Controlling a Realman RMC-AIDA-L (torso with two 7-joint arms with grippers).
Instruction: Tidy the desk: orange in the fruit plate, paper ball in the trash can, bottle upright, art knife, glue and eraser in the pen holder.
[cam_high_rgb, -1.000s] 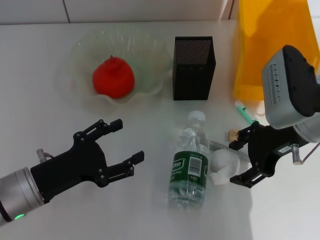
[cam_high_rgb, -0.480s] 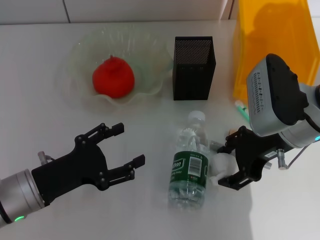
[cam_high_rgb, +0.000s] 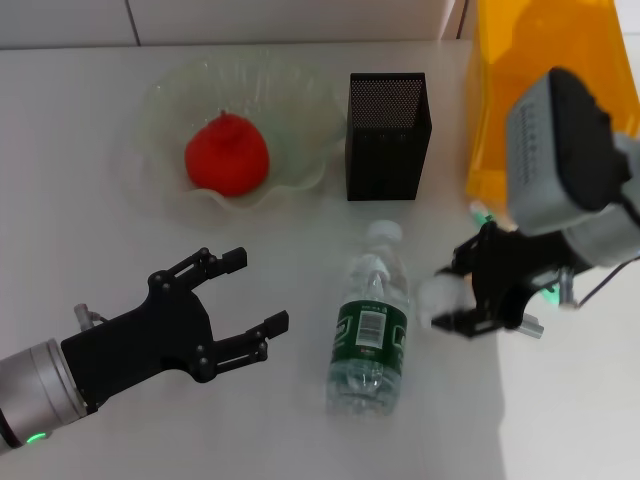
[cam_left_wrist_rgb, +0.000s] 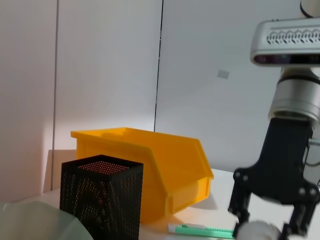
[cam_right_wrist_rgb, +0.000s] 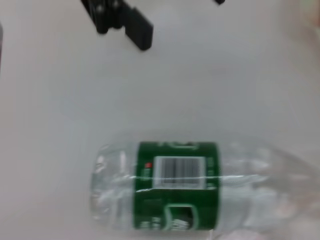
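Nearest you, left hand (cam_high_rgb: 240, 295) hovers low over the counter (cam_high_rgb: 90, 250), fingers spread wide, holding nothing. Just right of it the bottle (cam_high_rgb: 368, 332) lies on its side, cap pointing away toward the pen holder (cam_high_rgb: 388, 135); green label with barcode facing up in the right wrist view (cam_right_wrist_rgb: 177, 192). Right of the bottle, your right hand (cam_high_rgb: 447, 297) is clamped on the paper ball (cam_high_rgb: 438, 294), ball sitting between the fingers, close beside the bottle's shoulder. Green art knife (cam_left_wrist_rgb: 204, 230) lies on the counter behind that hand. Farther back: orange (cam_high_rgb: 226, 153) sits in the glass fruit plate (cam_high_rgb: 170, 105) at far left, black mesh pen holder in the middle, yellow bin (cam_high_rgb: 545, 60) far right.
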